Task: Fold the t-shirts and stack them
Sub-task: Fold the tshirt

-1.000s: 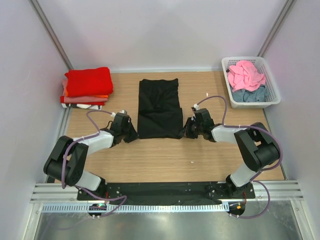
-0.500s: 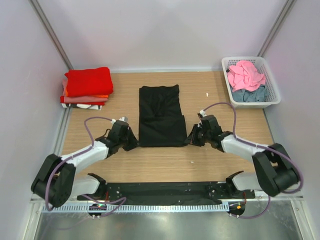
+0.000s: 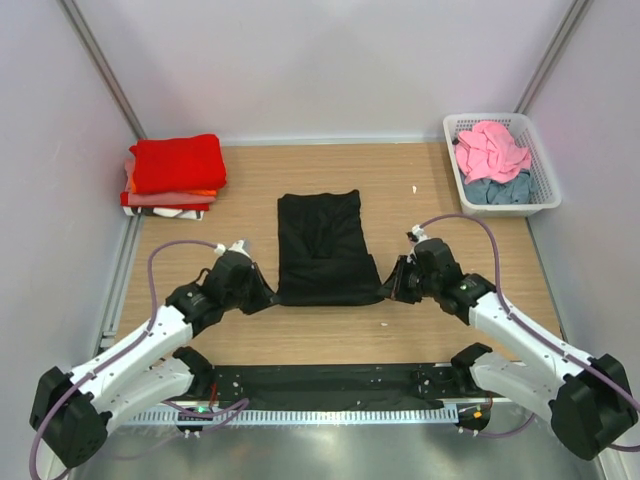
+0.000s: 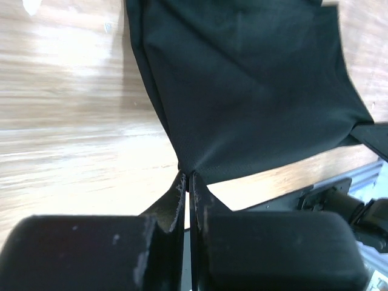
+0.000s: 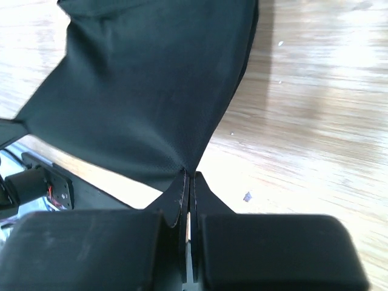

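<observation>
The black t-shirt lies as a long narrow panel on the table, its near hem drawn taut and its two near corners raised off the wood. A folded stack topped in red sits well off its far-left corner. Off its far-right corner a basket holds a pink shirt and a grey-blue shirt.

The likely trouble is the grip itself. Each corner is caught only at the fingertips, so a corner could slide out during the fold. If the arms travel unevenly, the hem would land skewed. The layers could also part if only the upper one is caught.

The left gripper is at the near-left corner and the right gripper at the near-right. Each has its jaws pressed together on a thin tip of the black cloth.
</observation>
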Controlling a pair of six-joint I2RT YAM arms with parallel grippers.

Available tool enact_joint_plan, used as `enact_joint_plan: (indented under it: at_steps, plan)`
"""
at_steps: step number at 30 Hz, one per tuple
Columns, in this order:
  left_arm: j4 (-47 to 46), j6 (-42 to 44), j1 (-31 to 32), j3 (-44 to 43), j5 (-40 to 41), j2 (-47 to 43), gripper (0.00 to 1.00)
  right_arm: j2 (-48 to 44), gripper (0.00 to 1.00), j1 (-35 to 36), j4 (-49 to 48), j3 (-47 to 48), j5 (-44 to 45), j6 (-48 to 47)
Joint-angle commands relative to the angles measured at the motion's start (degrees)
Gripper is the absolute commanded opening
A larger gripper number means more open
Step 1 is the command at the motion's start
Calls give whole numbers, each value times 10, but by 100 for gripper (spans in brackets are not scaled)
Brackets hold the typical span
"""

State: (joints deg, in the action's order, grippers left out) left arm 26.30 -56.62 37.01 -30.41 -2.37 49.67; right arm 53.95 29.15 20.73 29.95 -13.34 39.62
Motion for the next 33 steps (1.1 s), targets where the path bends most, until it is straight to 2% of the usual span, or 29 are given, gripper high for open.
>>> enact_joint_plan:
  at_steps: [1, 11, 15, 20, 22, 23, 24, 25, 26, 27, 28, 29, 30, 31, 32, 33]
  plan:
    - [77, 20, 1, -77, 65, 13, 0, 15, 1, 1, 36, 76, 41, -18]
    - [94, 94, -28, -225, 72, 153, 0, 153, 1, -1, 34, 205, 71, -62]
    - [94, 119, -67, -275, 41, 203, 0, 208, 1, -8, 33, 253, 75, -78]
    - [96, 161, -142, -361, -9, 300, 0, 342, 1, -35, 54, 400, 91, -93]
    - [104, 172, -181, -442, -49, 383, 0, 401, 1, -48, 75, 501, 102, -100]
    - [113, 187, -191, -484, -60, 417, 0, 467, 1, -54, 85, 538, 114, -103]
    - [140, 195, -207, -570, -66, 498, 2, 502, 1, -69, 98, 578, 118, -103]
    - [158, 207, -213, -631, -85, 543, 10, 538, 1, -78, 112, 664, 118, -103]
    - [193, 229, -218, -691, -90, 588, 18, 615, 14, -86, 120, 706, 108, -100]
    - [221, 234, -235, -845, -98, 648, 31, 650, 40, -104, 119, 747, 93, -96]
    - [256, 233, -243, -926, -107, 756, 67, 691, 66, -109, 114, 831, 60, -109]
    - [296, 231, -251, -1004, -151, 818, 83, 725, 99, -114, 140, 879, 40, -109]
    - [363, 230, -260, -1088, -161, 864, 93, 785, 100, -116, 171, 927, 39, -109]
    - [381, 232, -260, -1177, -163, 922, 99, 801, 100, -117, 221, 991, 42, -110]
    - [396, 236, -261, -1195, -168, 932, 100, 803, 100, -118, 222, 990, 50, -108]
    - [390, 239, -261, -1187, -167, 929, 100, 762, 100, -117, 203, 962, 56, -104]
